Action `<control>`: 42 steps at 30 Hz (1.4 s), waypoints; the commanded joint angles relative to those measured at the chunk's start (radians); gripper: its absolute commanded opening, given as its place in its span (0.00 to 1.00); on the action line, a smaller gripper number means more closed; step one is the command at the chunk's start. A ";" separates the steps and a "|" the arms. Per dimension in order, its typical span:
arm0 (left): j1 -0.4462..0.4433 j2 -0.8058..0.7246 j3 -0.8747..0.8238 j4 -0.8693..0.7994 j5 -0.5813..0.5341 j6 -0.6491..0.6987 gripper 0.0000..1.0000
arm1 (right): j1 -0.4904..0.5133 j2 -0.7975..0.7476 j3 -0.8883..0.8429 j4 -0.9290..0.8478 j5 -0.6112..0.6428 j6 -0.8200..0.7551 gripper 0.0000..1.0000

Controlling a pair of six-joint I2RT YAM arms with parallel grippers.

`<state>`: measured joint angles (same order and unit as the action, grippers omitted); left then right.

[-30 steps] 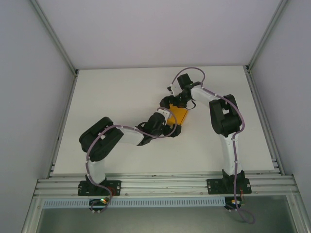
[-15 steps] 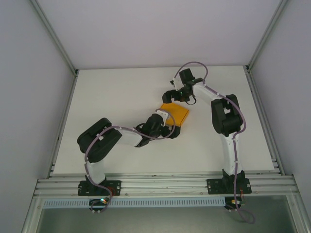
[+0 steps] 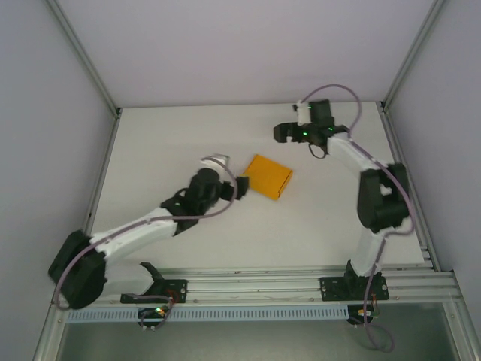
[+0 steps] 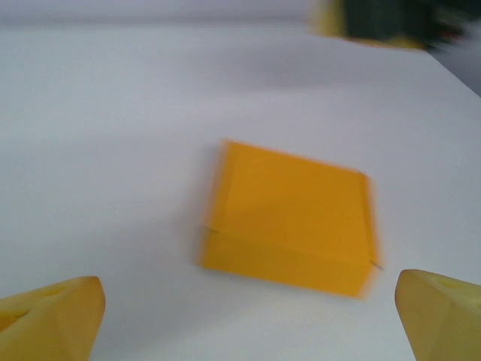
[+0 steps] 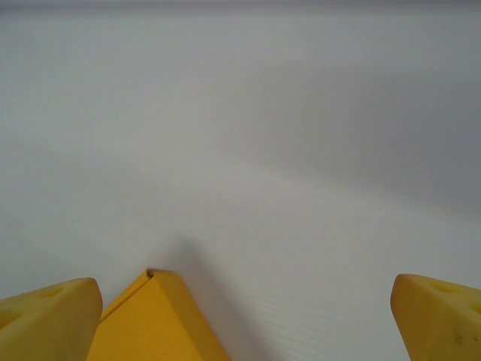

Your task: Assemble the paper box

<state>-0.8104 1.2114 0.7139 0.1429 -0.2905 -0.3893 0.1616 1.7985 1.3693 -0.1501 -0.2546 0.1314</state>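
The box [image 3: 267,176] lies flat and closed on the white table [image 3: 173,135], near the middle of the top view, turned askew to the table's edges. Nothing holds it.

The left gripper [image 3: 240,185] sits just left of the box in the top view, at the end of an arm [image 3: 135,233] stretched up from the lower left of the frame. Its tip is close to the box's left corner; whether they touch cannot be told from there. In the left wrist view the left gripper [image 4: 248,301] has its jaws spread wide, with its 2 yellow fingers [image 4: 52,320] in the lower corners of the frame and bare table between them. The box [image 4: 289,218] lies in the middle of that frame, beyond the fingertips and apart from them. Its top face and 1 narrow side wall show, slightly blurred.

The right gripper [image 3: 282,133] is above and a little right of the box in the top view, near it but apart. In the right wrist view the right gripper [image 5: 244,301] is also spread wide, its 2 yellow fingers [image 5: 440,316] in the lower corners, gripping nothing. 1 corner of the box [image 5: 154,327] pokes up from the bottom edge, just right of the lower-left finger. It does not touch that finger.
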 commanded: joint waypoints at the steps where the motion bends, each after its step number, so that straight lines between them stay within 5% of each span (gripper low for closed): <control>1: 0.173 -0.113 -0.016 -0.218 -0.228 0.074 1.00 | -0.023 -0.220 -0.223 0.190 0.139 -0.006 1.00; 7: 0.532 -0.210 -0.153 -0.115 -0.184 0.170 1.00 | -0.054 -0.623 -0.701 0.374 0.270 -0.059 1.00; 11: 0.655 -0.199 -0.303 0.164 -0.149 0.242 1.00 | -0.076 -0.763 -0.944 0.543 0.347 -0.142 1.00; 16: 0.716 0.041 -0.443 0.647 -0.039 0.312 1.00 | -0.108 -0.635 -1.176 1.087 0.352 -0.155 1.00; 22: 0.776 0.218 -0.215 0.419 0.142 0.358 1.00 | -0.147 -0.216 -1.089 1.353 0.288 -0.106 1.00; 24: 0.785 0.263 -0.167 0.393 0.165 0.385 1.00 | -0.155 -0.287 -0.998 1.047 0.270 -0.102 1.00; 26: 0.804 0.282 -0.170 0.433 0.179 0.381 1.00 | -0.170 -0.245 -0.965 1.067 0.252 -0.087 1.00; 30: 0.837 0.388 -0.407 1.005 0.202 0.371 1.00 | -0.170 -0.258 -0.987 1.084 0.260 -0.083 1.00; 32: 0.843 0.331 -0.377 0.837 0.196 0.337 1.00 | -0.170 -0.255 -0.982 1.082 0.238 -0.094 1.00; 42: 0.816 0.355 -0.340 0.822 0.188 0.389 1.00 | -0.171 -0.252 -0.967 1.054 0.199 -0.104 1.00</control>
<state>0.0071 1.5753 0.3580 0.9302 -0.1146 -0.0212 -0.0067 1.5455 0.3920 0.9092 -0.0357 0.0299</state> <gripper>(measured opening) 0.999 0.996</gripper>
